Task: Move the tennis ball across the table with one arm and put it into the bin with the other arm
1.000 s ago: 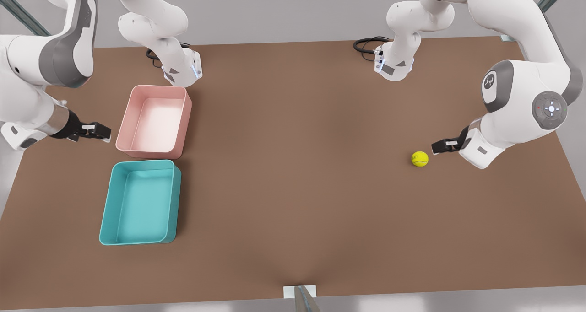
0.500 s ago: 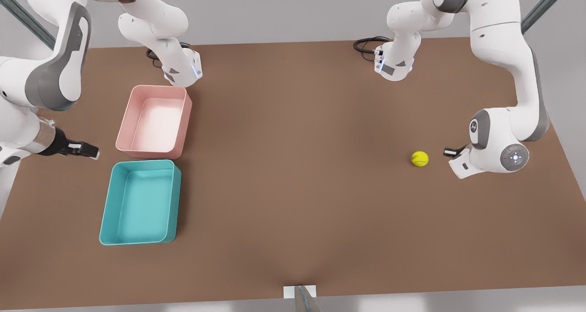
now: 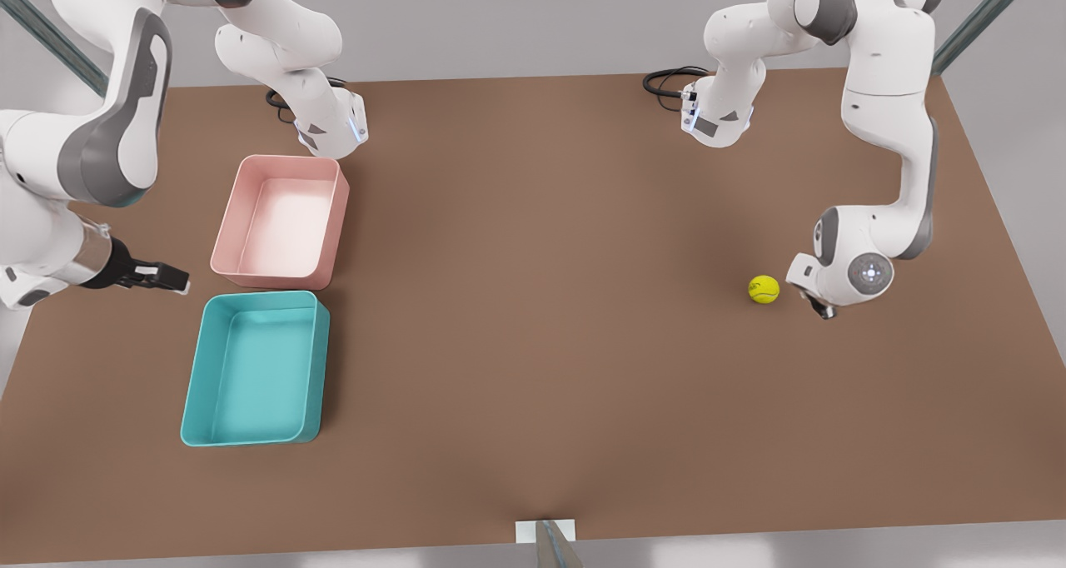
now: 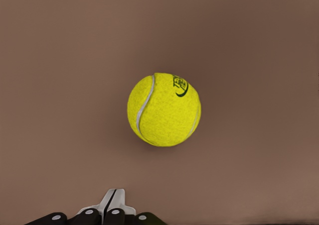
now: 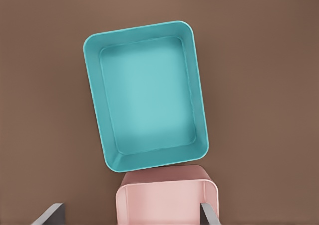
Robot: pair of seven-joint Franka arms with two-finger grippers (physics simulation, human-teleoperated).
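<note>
Down at the front view's right, the left pincer [image 3: 822,308] sits low over the tabletop [image 3: 533,368] just beside the tennis ball [image 3: 764,289], not touching it. From the left wrist view its two fingertips [image 4: 110,205] are pressed together with no gap between them, closed on nothing, and the ball [image 4: 164,110] rests on bare brown surface a little ahead of them, its white seam and dark printed logo facing up.

Across at the front view's left, the right pincer [image 3: 171,278] hangs by the tabletop's edge, beside the pink tray [image 3: 281,221] and near the bin [image 3: 255,369]. In the right wrist view its fingers [image 5: 208,213] stand spread wide apart, open and holding nothing, with the teal bin [image 5: 147,93] and the pink tray [image 5: 167,200] below, the two containers close together end to end. The ball lies well apart from the bin, on the far side of the tabletop
</note>
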